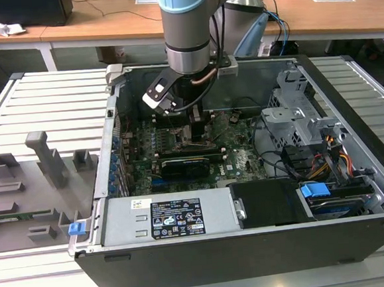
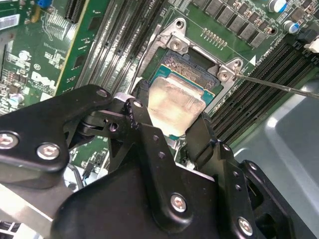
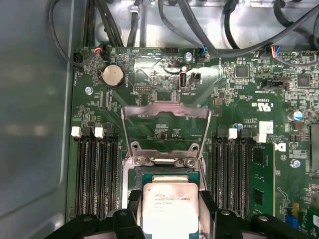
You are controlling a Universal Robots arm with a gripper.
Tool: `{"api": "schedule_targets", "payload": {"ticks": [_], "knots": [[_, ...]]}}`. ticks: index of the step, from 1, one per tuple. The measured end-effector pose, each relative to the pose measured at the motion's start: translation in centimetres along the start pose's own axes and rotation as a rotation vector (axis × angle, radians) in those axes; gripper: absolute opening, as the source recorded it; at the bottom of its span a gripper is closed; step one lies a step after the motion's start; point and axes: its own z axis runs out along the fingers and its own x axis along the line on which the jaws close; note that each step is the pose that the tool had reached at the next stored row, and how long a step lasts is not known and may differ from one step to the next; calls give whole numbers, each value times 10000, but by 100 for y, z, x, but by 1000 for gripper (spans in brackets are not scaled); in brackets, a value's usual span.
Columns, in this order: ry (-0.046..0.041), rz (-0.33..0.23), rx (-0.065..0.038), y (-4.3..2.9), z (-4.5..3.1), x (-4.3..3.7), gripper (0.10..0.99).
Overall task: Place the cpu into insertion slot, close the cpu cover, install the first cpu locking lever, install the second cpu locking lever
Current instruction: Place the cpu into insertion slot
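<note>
Socket [image 2: 185, 62] lay largely hidden beneath the cpu [image 3: 169, 214], which I saw clenched in my gripper [image 3: 170, 197]; the cpu cover [image 3: 164, 112] stood open beyond, memory slots [image 3: 97, 174] flanking.

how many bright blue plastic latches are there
2: one blue latch at the case's corner, exterior view's left; the other on the drive bay, exterior view's right. More may be hidden.

Green mobo [image 3: 239, 89] w/ black slots [image 3: 97, 174]; cpu [image 3: 169, 209] top pale silver, green edge; gripper [image 2: 168, 122] black; cpu cover [image 3: 164, 110] grey metal; arm [image 1: 185, 11] light blue & grey.
</note>
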Motion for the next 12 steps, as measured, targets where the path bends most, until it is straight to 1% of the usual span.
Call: {"api": "schedule_targets", "payload": {"ticks": [3,4,7,10,12], "knots": [[0,2,0,-36,13,7,537],[0,4,0,-40,29,16,537],[-7,29,0,-44,77,38,537],[-45,227,-4,-46,100,40,537],[-51,260,-5,-47,110,40,537]]}}
